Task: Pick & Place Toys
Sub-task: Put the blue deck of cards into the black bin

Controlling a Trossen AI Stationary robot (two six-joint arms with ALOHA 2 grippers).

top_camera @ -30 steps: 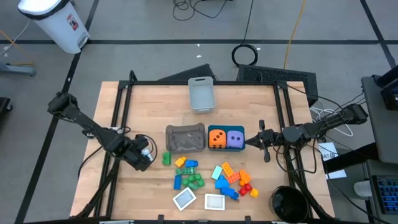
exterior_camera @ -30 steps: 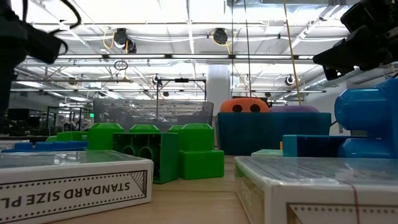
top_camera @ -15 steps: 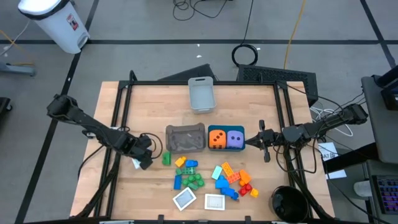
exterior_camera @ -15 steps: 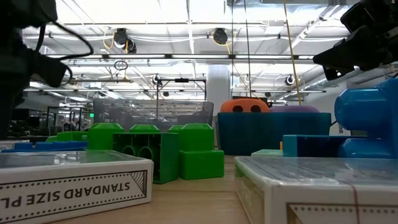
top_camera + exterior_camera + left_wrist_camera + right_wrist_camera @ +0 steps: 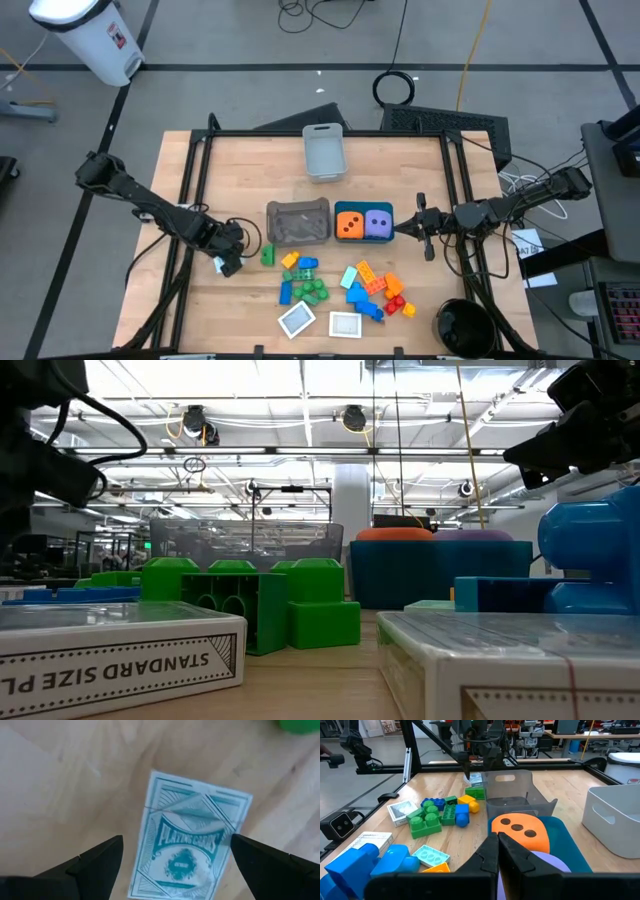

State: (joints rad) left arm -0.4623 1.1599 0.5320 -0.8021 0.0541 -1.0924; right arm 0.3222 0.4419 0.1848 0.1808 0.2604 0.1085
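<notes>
Playing-card pack lies flat on the table's left, below my left gripper, which has just spread wide over it; next I close. Right gripper waits shut beside the teal bin.

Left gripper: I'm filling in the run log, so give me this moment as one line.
left gripper: open, over card pack lying flat on table | right gripper: shut, idle beside teal bin | dice in bin
</notes>
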